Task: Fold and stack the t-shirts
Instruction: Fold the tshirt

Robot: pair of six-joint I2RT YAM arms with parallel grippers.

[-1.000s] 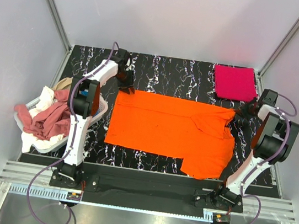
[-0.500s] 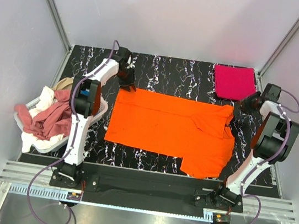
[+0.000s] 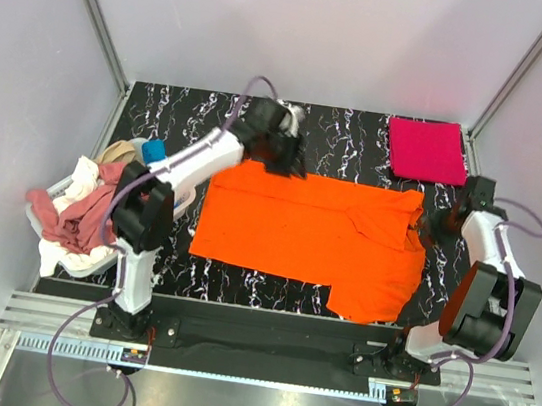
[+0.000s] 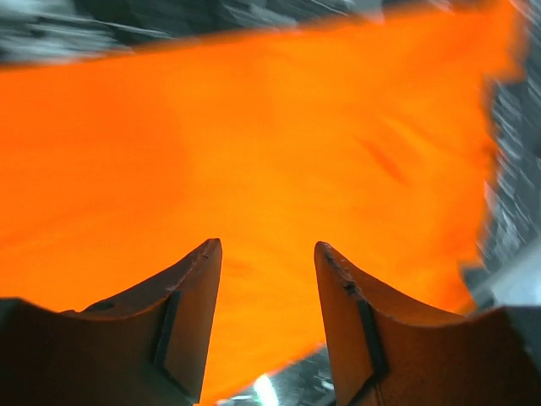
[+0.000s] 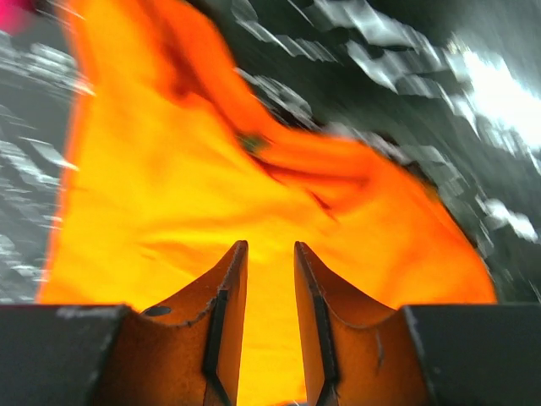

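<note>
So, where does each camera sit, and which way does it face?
Top external: above, behind the arms, facing down on table and orange t-shirt; both arms show.
Left wrist: on that wrist, looking past left gripper's fingers onto the t-shirt.
Right wrist: on that wrist, past right gripper's fingers onto its rumpled end.
Shared: all see the t-shirt.

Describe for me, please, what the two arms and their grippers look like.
Both are alike: white links with bulky black joint housings. The left arm and right arm each trail a purple cable looping down to the base. The left gripper and right gripper each carry two tapered orange-brown fingers with dark inner strips on a black body.
</note>
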